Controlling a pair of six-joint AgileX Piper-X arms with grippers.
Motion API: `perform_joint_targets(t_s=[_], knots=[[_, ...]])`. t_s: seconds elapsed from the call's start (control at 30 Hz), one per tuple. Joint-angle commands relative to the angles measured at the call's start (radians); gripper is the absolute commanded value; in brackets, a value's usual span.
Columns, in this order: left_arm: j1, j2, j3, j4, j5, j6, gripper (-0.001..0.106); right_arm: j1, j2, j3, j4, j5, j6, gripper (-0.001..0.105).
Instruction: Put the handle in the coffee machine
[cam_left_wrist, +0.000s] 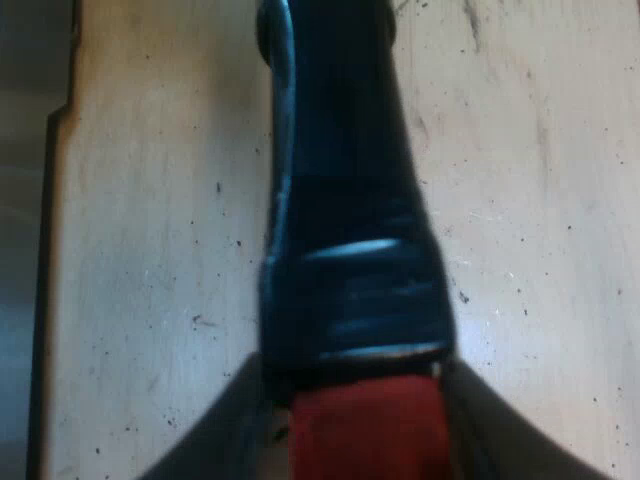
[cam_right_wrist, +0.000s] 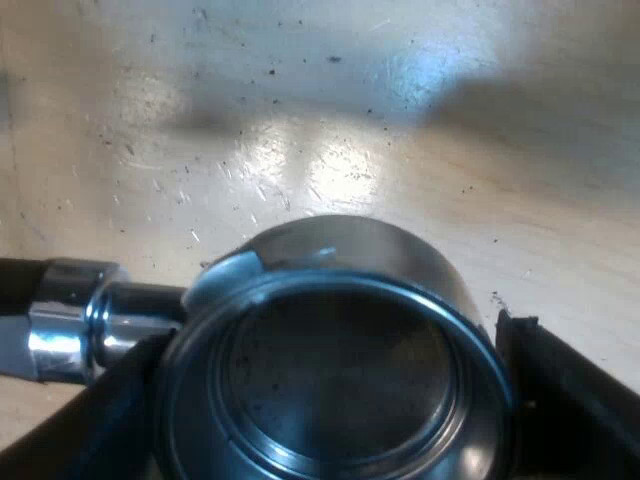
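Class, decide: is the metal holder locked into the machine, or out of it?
Out: the metal holder is over the wooden table, its basket gripped by the right end effector, its red-ended handle by the left end effector.

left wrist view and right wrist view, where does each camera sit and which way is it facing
Left wrist view: rides the left arm, looking down along the dark handle to the wooden table; the left gripper has fingers flanking the red end.
Right wrist view: rides the right arm, looking down into the metal holder over the table; the right gripper has fingers flanking it.
Shared: the table and, apparently, one holder, seen from opposite ends.
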Motion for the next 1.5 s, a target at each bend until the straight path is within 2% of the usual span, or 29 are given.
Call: perform_joint_targets(t_s=[0.03,0.1,0.37,0.43,0.53,0.6,0.7,0.9,1.03,1.1,1.23,1.3,1.33,1.43,1.5], knots=[[0.003,0.001,-0.005,-0.007,-0.003,-0.001,0.005,-0.006,-0.015,-0.016,-0.009,-0.024,-0.001,0.0],[0.003,0.001,-0.005,-0.007,-0.003,0.001,0.0,-0.006,-0.015,-0.016,-0.009,-0.024,-0.001,0.0],[0.003,0.001,-0.005,-0.007,-0.001,0.004,0.0,-0.006,-0.015,-0.016,-0.009,-0.024,-0.001,0.0],[0.003,0.001,-0.005,-0.007,-0.001,0.005,0.0,-0.006,-0.015,-0.016,-0.009,-0.045,-0.012,0.005],[0.003,0.001,-0.005,-0.007,0.007,0.005,0.0,-0.006,-0.015,-0.016,-0.009,-0.087,-0.026,0.027],[0.003,0.001,-0.005,-0.007,0.018,0.005,0.0,-0.006,-0.015,-0.016,-0.009,-0.078,-0.026,0.048],[0.003,0.001,-0.005,-0.007,0.019,0.005,0.0,-0.006,-0.015,-0.016,-0.013,-0.04,-0.026,0.066],[0.007,-0.002,-0.005,0.009,0.019,0.005,0.0,-0.006,-0.015,-0.064,-0.015,0.069,-0.032,0.068],[0.022,-0.019,-0.005,0.016,0.024,0.005,0.0,-0.006,-0.015,-0.118,-0.015,0.071,-0.065,0.079],[0.053,-0.034,-0.005,0.033,0.046,0.005,0.0,-0.003,-0.015,-0.146,-0.015,0.071,-0.073,0.082],[0.109,-0.055,-0.005,0.083,0.064,0.005,0.0,0.029,-0.015,-0.176,-0.015,0.111,-0.075,0.082],[0.164,-0.067,-0.005,0.125,0.067,0.028,0.0,0.085,-0.019,-0.179,-0.018,0.176,-0.078,0.082],[0.164,-0.067,-0.005,0.125,0.067,0.028,0.0,0.102,-0.019,-0.179,-0.019,0.202,-0.078,0.082],[0.256,-0.079,-0.005,0.17,0.07,0.038,0.0,0.198,-0.019,-0.179,-0.037,0.342,-0.078,0.082],[0.313,-0.083,-0.005,0.196,0.089,0.046,0.0,0.245,-0.019,-0.179,-0.068,0.387,-0.073,0.082]])
